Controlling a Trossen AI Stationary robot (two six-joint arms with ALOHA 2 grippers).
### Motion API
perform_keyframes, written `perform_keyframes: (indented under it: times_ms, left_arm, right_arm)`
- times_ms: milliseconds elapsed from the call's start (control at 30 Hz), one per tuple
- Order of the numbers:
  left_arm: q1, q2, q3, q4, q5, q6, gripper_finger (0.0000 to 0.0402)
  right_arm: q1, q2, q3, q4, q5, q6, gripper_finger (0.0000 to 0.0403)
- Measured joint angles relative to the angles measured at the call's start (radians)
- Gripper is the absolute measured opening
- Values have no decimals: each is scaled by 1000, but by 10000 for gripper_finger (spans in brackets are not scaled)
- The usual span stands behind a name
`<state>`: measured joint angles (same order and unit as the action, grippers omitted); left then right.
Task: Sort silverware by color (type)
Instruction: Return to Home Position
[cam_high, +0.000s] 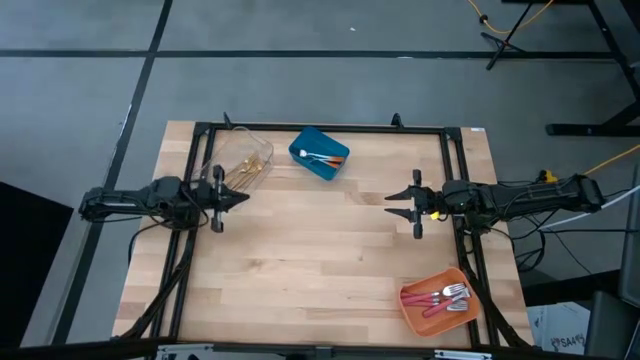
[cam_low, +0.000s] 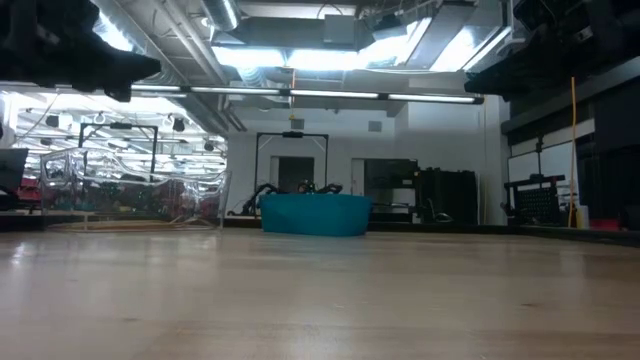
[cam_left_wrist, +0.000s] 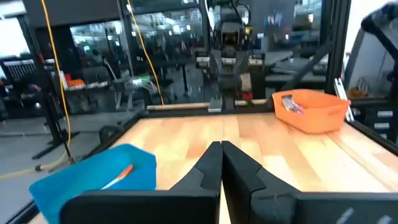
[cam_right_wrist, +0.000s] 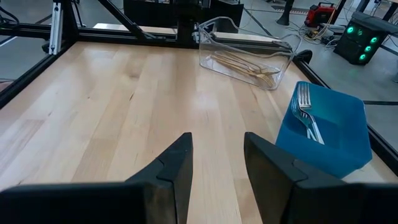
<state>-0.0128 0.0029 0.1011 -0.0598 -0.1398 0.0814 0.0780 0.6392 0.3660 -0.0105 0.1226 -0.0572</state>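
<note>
High view: 3 bins w/ forks (cam_high: 445, 297): blue bin (cam_high: 303, 144), clear bin (cam_high: 260, 147), orange bin (cam_high: 410, 311); left gripper (cam_high: 244, 198) closed, right gripper (cam_high: 391, 203) spread.

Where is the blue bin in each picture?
High view: blue bin, top middle of the wooden table.
Low view: blue bin, centre, at the far side.
Left wrist view: blue bin, close up.
Right wrist view: blue bin, close up, near the clear bin.
Shared landmark: the wooden table.

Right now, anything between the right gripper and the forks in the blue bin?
Nothing visible: only bare tabletop lies between the open right gripper and the blue bin holding the forks.
</note>
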Motion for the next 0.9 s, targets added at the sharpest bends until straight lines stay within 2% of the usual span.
perform_keyframes:
  times_ms: [167, 900]
  left_arm:
    - [0, 0, -95, 134, -1, 0, 0]
    - [1, 4, -94, 95, -8, -2, 0]
  right_arm:
    - [0, 0, 0, 0, 0, 0, 133]
    - [0, 0, 0, 0, 0, 0, 133]
